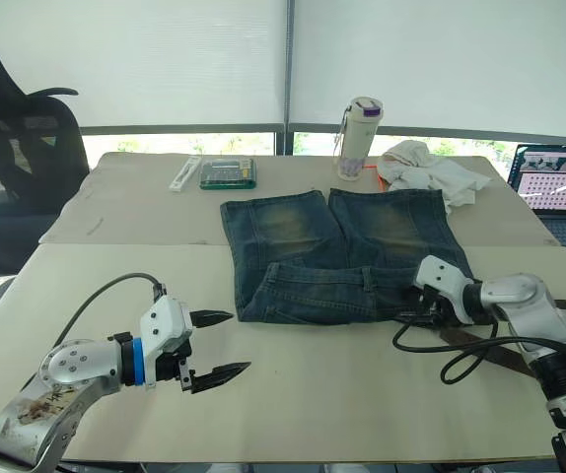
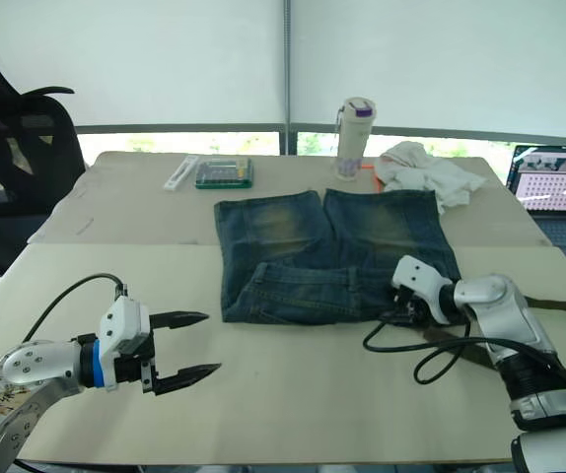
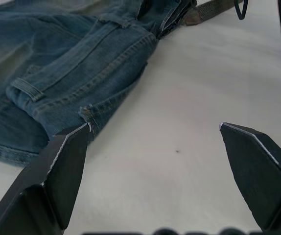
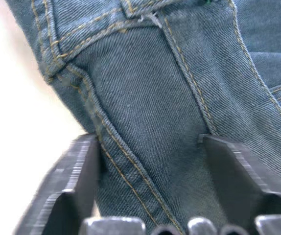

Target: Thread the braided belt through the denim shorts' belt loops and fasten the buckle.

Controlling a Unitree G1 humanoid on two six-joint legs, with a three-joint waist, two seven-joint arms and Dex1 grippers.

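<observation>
Silver arms, black cables, blue wrist ring

The denim shorts lie flat near the middle of the table, faded blue with yellowish worn patches, their two legs pointing toward the far edge and the waistband folded over toward the near edge. The braided belt, a dark brown strap, trails from the waistband's right end toward the table's right edge, its end there hidden.
</observation>
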